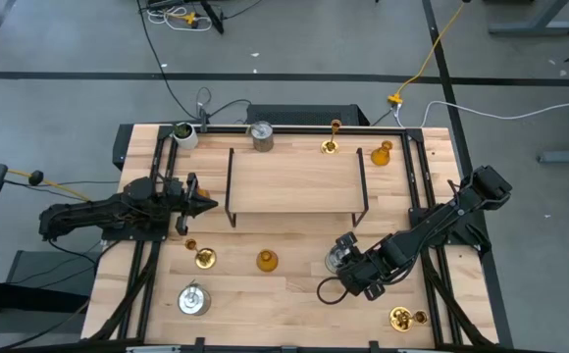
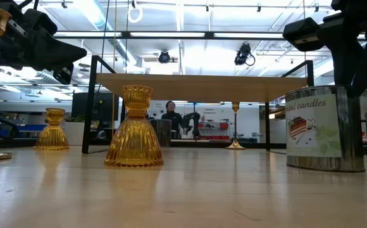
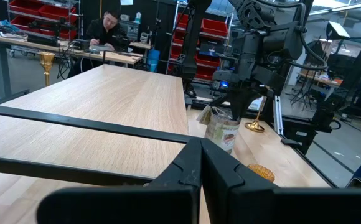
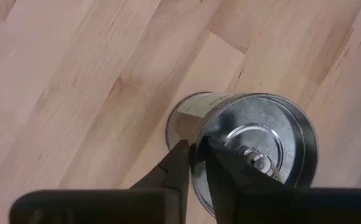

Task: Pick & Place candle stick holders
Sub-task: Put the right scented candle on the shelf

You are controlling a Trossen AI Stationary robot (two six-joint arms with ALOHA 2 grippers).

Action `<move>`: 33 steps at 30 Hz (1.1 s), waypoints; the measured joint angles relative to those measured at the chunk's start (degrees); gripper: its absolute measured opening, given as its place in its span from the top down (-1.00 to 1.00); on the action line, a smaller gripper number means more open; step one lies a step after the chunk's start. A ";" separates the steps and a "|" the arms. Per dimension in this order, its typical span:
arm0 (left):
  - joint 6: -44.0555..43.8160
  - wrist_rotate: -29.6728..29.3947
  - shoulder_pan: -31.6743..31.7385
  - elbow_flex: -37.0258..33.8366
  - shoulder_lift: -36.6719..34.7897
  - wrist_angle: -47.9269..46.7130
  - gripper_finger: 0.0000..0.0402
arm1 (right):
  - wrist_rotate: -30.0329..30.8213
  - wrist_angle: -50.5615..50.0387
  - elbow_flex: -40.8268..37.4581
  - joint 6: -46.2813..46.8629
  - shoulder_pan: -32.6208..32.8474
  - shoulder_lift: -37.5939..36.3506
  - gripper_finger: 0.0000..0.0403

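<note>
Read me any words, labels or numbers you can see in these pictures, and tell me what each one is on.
"candles": on the paper label of the tin under the right tool, low view; the word before it is cut off and ends in "d".
Small print under the cake picture on that label: too small to read.
Label on the same tin in the left wrist view: blurred, unreadable.
No other readable text.
</note>
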 joint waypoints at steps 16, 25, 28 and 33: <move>0.00 0.01 0.00 0.02 0.00 -0.01 0.96 | -0.60 -0.04 -0.02 -0.35 0.00 0.02 0.84; -0.02 -0.01 0.00 0.01 0.00 0.00 0.96 | -1.45 -0.11 0.00 -0.31 -0.02 0.00 0.98; 0.00 0.00 0.00 0.00 0.00 -0.01 0.96 | -2.16 -0.09 0.00 -0.38 -0.02 0.00 0.99; -0.02 0.01 0.00 0.01 0.00 0.00 0.96 | -2.72 -0.09 0.00 -0.52 -0.02 0.00 0.99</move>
